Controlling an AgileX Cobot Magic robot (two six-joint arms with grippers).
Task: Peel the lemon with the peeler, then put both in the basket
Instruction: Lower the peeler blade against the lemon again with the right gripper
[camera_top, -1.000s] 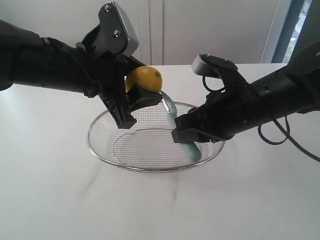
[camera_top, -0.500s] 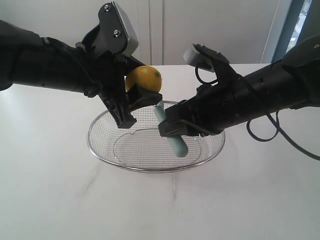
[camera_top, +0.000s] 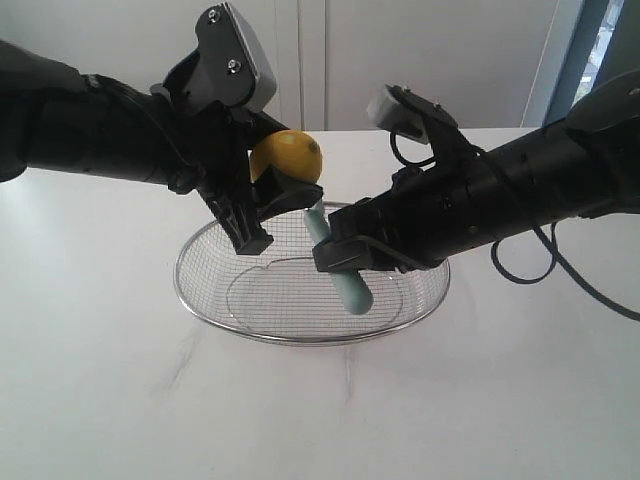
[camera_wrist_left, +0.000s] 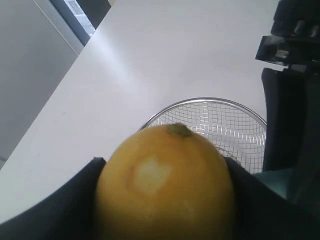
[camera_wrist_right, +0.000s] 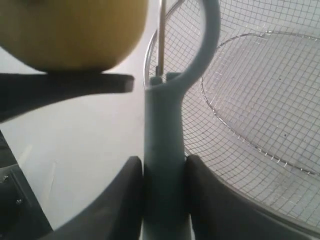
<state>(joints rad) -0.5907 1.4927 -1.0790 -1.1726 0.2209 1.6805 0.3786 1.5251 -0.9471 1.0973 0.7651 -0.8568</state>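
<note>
On the left, the left gripper (camera_top: 276, 208) hangs above the far left part of the basket (camera_top: 300, 341), its jaws spread wide and clamped on the lemon (camera_top: 288, 157), one dark finger on each side of the fruit. The lemon is in the air, above the basket's far rim; the left wrist view shows a pale patch on its yellow skin and the stem end turned toward the mesh. The basket stands on the white table (camera_top: 120, 400), in the middle of the scene. From the right, the right gripper (camera_top: 340, 256) reaches over the basket, its jaws closed partway and pinching the teal handle of the peeler (camera_top: 347, 287). The peeler is tilted, handle end down over the mesh and its head up just beside the lemon, under the left gripper's lower finger; whether the blade touches the fruit I cannot tell.
</note>
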